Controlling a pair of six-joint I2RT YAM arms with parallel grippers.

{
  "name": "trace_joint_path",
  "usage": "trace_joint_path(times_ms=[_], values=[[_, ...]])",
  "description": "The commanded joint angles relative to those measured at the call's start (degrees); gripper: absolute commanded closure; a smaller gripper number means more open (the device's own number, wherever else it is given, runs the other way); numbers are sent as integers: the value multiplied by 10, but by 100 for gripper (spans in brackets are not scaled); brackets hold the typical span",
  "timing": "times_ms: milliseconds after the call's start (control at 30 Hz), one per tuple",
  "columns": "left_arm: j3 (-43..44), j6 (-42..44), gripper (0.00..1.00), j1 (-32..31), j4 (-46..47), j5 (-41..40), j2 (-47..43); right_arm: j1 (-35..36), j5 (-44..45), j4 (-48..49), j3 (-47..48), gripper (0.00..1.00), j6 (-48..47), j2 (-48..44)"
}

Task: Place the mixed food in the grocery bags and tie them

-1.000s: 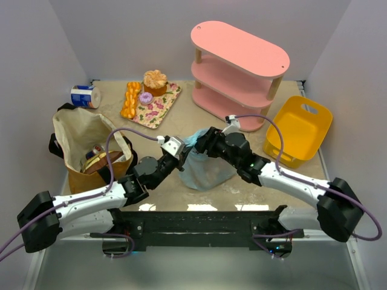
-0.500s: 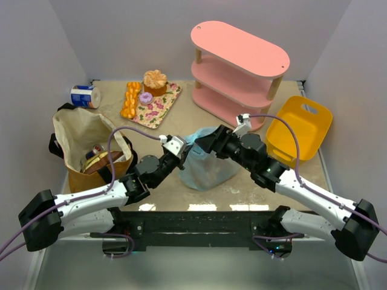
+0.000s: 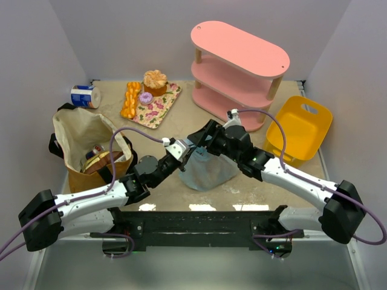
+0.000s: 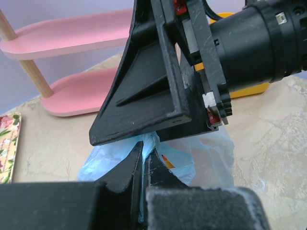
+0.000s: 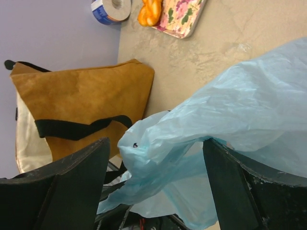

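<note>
The light-blue plastic bag (image 3: 208, 172) stands mid-table with food inside; an orange item (image 4: 167, 161) shows through it. My left gripper (image 3: 183, 151) is shut on a twisted handle strand of the bag (image 4: 149, 143), pinched between its fingertips. My right gripper (image 3: 202, 136) is open just above, its fingers (image 5: 81, 177) either side of a bunched fold of the bag (image 5: 240, 105) without pinching it. The tan canvas tote (image 3: 91, 142) with black straps stands open at the left, with a can and packets (image 3: 98, 158) inside.
A floral tray (image 3: 158, 104) with cupcake, braided bread and purple doughnut lies at the back. A blue-and-white can (image 3: 83, 96) lies at back left. A pink shelf (image 3: 239, 66) and a yellow basket (image 3: 299, 130) stand at the right.
My right gripper swung right, then came back left over the top of the blue bag. My left gripper kept its hold and shifted slightly right.
</note>
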Motion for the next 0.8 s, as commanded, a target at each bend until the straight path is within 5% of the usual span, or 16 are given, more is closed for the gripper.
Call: trace_joint_path(times_ms=[0,767], values=[[-5,19,100,-1,41,16,-5,-2,21,4,13,18,17,6],[-7,29,100,-4,35,68,13,-4,-94,142,14,27,58,91]])
